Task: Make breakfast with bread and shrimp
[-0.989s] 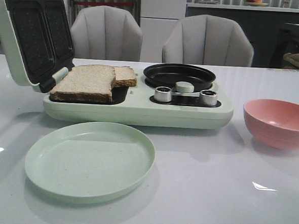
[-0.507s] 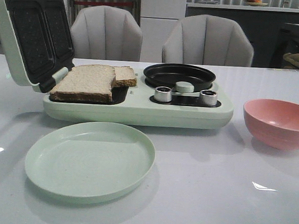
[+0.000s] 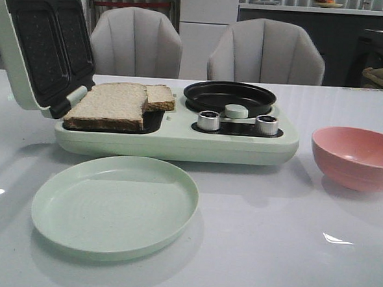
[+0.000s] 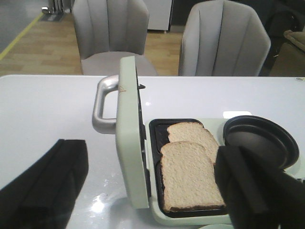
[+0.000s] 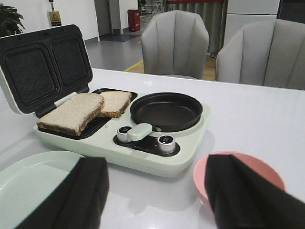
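Two slices of bread (image 3: 116, 104) lie overlapping on the dark lower plate of an open pale-green breakfast maker (image 3: 179, 139), its lid (image 3: 38, 46) standing up at the left and a round black pan (image 3: 230, 96) to the right. A green plate (image 3: 113, 207) sits in front; a pink bowl (image 3: 356, 157) stands well to the right. No shrimp is visible. Both wrist views show the left gripper (image 4: 143, 191) and right gripper (image 5: 155, 195) spread wide, holding nothing. The bread looks light, soft and easily torn — best pinched gently at a crust edge.
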`<move>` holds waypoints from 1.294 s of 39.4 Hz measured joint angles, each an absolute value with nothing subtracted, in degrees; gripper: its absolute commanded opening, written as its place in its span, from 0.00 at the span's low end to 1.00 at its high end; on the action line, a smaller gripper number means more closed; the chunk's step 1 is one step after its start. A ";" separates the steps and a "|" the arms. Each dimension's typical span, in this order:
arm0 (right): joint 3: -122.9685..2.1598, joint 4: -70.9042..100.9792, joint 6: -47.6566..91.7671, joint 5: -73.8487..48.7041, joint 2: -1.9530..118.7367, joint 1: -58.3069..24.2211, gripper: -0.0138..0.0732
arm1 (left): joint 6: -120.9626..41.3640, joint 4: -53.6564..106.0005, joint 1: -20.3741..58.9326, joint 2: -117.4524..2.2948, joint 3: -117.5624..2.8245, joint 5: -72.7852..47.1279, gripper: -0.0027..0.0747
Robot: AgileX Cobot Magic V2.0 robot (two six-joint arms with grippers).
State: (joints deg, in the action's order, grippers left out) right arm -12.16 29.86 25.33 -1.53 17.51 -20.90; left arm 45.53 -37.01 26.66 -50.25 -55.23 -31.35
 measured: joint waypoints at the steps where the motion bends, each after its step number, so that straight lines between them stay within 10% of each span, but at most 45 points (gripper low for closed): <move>1: -12.16 29.86 25.33 -1.53 17.51 -20.90 0.78 | 45.53 -36.51 26.66 -51.13 -55.97 -31.48 0.82; 33: -12.16 29.86 25.33 -1.53 17.51 -20.90 0.78 | 8.42 21.77 -9.90 -76.94 -72.95 -35.75 0.82; 51: -12.16 29.86 25.33 -1.53 17.51 -20.90 0.78 | -19.24 65.96 -13.64 -91.83 -73.17 -36.50 0.80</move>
State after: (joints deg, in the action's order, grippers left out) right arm -12.16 29.86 25.33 -1.53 17.51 -20.90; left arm -19.24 65.96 -13.64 -91.83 -73.17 -36.50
